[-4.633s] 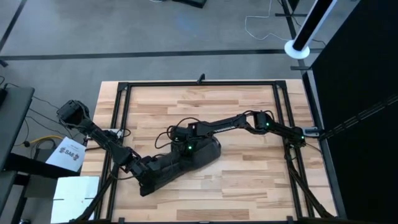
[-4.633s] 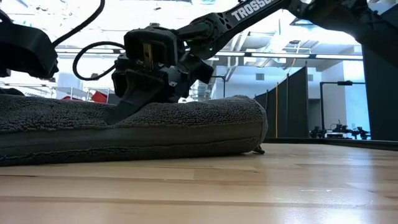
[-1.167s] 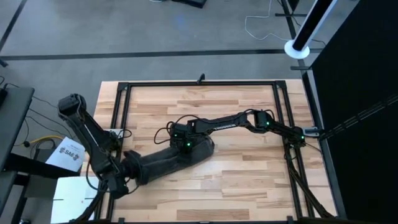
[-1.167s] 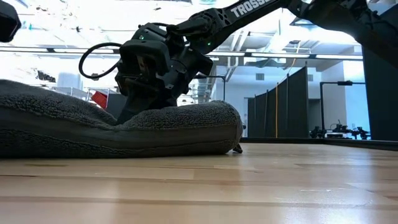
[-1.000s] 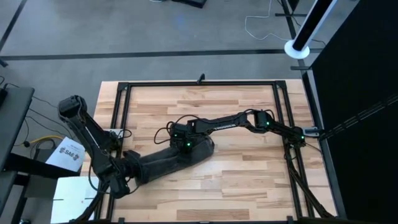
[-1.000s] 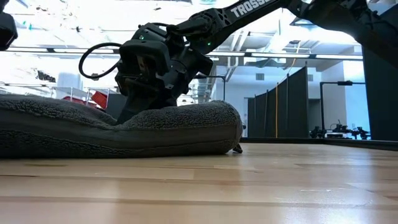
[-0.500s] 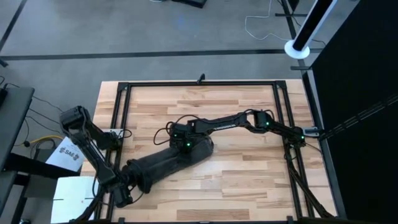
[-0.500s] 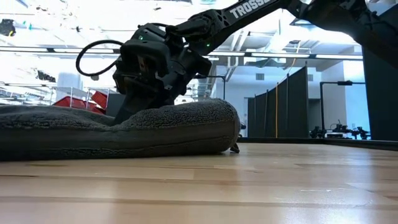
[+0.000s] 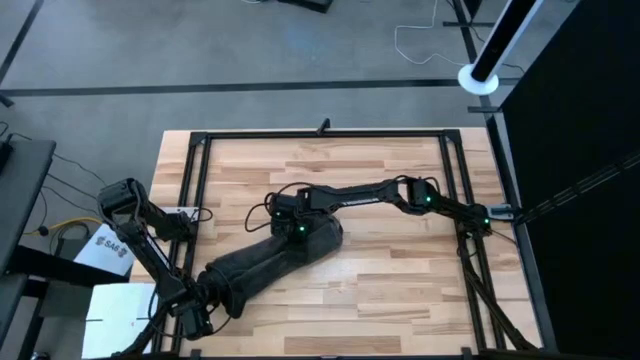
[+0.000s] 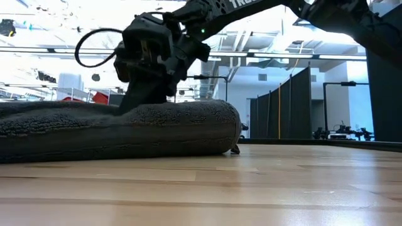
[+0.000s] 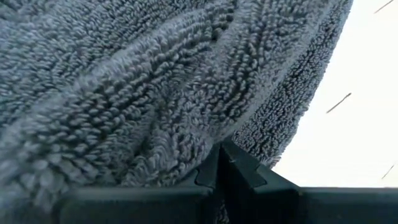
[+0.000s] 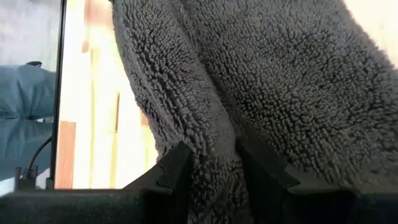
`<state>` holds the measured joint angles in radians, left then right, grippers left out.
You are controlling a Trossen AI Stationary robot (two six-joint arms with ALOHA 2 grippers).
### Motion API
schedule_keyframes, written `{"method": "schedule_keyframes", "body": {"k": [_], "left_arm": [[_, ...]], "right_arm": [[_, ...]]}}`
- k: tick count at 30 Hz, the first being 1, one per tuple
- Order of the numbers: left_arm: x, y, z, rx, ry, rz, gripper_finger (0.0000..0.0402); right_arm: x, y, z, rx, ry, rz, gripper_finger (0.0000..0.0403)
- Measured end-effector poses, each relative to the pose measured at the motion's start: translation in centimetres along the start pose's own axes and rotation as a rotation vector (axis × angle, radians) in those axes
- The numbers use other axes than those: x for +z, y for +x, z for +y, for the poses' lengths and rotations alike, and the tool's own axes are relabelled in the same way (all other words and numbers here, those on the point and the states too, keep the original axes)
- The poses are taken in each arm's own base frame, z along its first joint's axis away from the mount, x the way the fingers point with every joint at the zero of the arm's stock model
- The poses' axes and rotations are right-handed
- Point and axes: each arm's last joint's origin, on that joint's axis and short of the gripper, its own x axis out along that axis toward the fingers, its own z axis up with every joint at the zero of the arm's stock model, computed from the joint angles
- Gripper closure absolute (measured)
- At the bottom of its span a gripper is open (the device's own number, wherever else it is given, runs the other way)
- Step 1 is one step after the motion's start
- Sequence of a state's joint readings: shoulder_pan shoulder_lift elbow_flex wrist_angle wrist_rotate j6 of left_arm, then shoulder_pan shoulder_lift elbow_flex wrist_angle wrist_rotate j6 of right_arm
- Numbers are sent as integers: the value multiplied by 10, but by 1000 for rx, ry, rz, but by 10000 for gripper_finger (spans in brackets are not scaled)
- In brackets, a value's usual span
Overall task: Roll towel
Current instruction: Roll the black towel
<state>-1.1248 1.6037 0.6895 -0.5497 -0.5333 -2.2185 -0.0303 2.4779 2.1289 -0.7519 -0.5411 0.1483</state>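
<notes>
From above: towel (image 9: 265, 263) rolled into a long dark log lying diagonally across the wooden table (image 9: 400, 290), left gripper (image 9: 205, 305) at its lower-left end, right gripper (image 9: 297, 229) on its upper-right end. At table height: roll (image 10: 113, 132) lying flat, right gripper (image 10: 135, 100) pressed into its top. Left wrist: fingers (image 11: 233, 165) meeting at a fold of terry, apparently pinching it. Right wrist: fingers (image 12: 177, 165) narrowly parted, clamped on a ridge of cloth.

towel (image 9: 268, 262): plain charcoal grey, looped pile (no print). bench (image 9: 390, 270): light wood, mixed tan/pale strips. Arms black, green LEDs.
</notes>
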Motion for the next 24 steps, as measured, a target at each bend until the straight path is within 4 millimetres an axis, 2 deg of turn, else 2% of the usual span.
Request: {"method": "schedule_keyframes", "body": {"k": [8, 15, 20, 24], "left_arm": [[-1, 0, 0, -3, -3, 7, 401], [-1, 1, 0, -7, -7, 12, 401], [-2, 1, -1, -9, -8, 14, 401], [-2, 1, -1, -10, -9, 15, 401]], "right_arm": [[19, -29, 9, -2, -10, -44, 294], [20, -52, 17, 27, -77, 19, 294], [13, -64, 44, 174, -186, 68, 294], [-3, -61, 68, 212, -308, 174, 294]]}}
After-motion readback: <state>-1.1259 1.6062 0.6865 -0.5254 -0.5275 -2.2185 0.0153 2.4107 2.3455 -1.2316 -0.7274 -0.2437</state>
